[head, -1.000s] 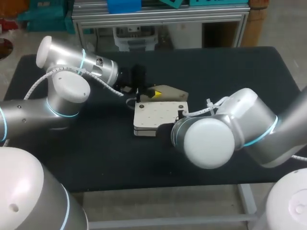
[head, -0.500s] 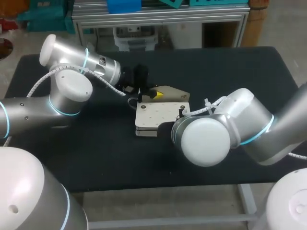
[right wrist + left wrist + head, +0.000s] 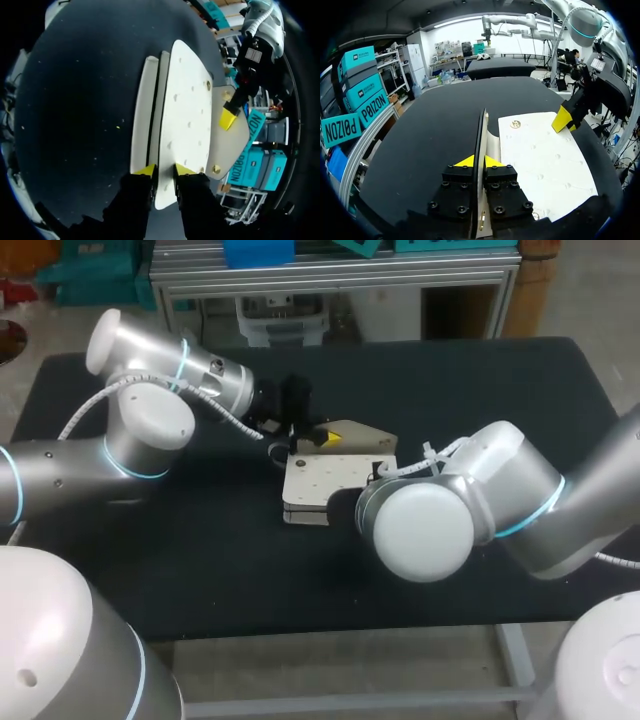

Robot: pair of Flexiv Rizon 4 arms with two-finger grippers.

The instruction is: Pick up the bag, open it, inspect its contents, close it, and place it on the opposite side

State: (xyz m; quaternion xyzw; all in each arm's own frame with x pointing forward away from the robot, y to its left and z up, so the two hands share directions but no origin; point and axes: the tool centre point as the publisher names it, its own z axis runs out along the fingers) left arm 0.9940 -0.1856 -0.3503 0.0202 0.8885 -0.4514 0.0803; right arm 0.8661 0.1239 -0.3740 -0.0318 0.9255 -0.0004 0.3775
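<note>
Two sets of fingers [image 3: 466, 161] on bag [image 3: 335, 480]

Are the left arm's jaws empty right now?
No, the left wrist view shows the bag's flap standing edge-on, pinched between the left jaws' yellow tips.

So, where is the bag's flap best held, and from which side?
Hold the flap by its thin free edge, coming in from the left. It is a flat sheet raised off the bag, so fingers can pinch both faces, as the left gripper does.
</note>
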